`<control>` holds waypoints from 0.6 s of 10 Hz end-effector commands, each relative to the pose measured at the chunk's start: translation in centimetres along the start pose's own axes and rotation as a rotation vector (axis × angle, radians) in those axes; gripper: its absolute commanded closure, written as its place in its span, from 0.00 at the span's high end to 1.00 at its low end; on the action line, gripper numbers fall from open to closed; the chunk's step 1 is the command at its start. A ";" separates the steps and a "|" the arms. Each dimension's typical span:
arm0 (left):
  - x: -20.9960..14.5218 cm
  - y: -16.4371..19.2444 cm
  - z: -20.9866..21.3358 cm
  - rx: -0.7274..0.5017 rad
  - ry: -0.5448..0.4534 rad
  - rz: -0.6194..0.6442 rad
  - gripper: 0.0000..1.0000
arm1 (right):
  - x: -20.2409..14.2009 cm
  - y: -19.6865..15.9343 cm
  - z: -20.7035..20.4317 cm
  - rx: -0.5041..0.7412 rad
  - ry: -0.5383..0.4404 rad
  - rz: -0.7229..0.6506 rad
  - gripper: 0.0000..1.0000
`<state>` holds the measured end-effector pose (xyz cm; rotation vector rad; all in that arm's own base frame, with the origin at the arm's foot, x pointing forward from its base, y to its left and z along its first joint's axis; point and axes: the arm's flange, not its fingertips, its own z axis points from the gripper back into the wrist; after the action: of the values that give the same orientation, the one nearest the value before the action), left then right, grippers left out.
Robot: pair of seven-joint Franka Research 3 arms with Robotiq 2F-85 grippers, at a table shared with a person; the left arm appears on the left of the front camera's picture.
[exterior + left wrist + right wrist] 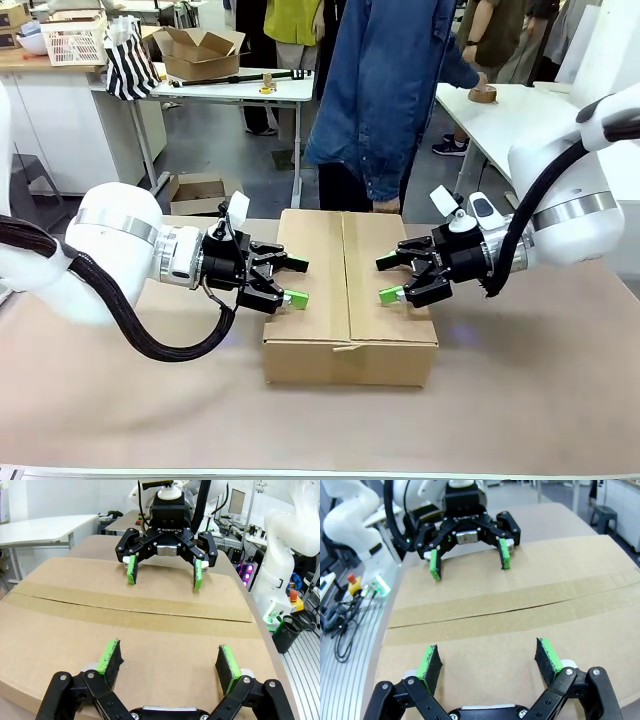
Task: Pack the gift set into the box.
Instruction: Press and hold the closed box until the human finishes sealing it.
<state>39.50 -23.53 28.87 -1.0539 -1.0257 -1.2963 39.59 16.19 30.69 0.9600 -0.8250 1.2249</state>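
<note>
The box (350,300) sits mid-desk (520,390), flaps folded shut with a seam along its top, so its contents cannot be seen. Over its left edge the left pincer (297,282) hovers spread, gripping nothing; opposite, the right pincer (386,280) hangs spread and empty too. Each wrist view faces the other pincer across the lid. Beyond stands a person (385,90).

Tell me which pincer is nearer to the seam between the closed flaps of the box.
Neither clearly: both are about equally near. The left pincer is open over the left flap of the box; the right pincer is open over the right flap, mirrored across the seam.
</note>
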 end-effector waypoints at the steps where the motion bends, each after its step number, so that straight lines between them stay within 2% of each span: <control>1: -0.5 0.0 0.0 -0.002 -0.002 0.010 1.00 | -0.5 0.1 -0.1 -0.003 0.002 -0.019 1.00; 6: -0.5 0.0 0.0 -0.002 -0.002 0.010 1.00 | -0.5 0.1 -0.1 -0.003 0.002 -0.019 1.00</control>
<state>39.50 -23.53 28.87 -1.0539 -1.0257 -1.2962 39.59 16.19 30.69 0.9600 -0.8250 1.2249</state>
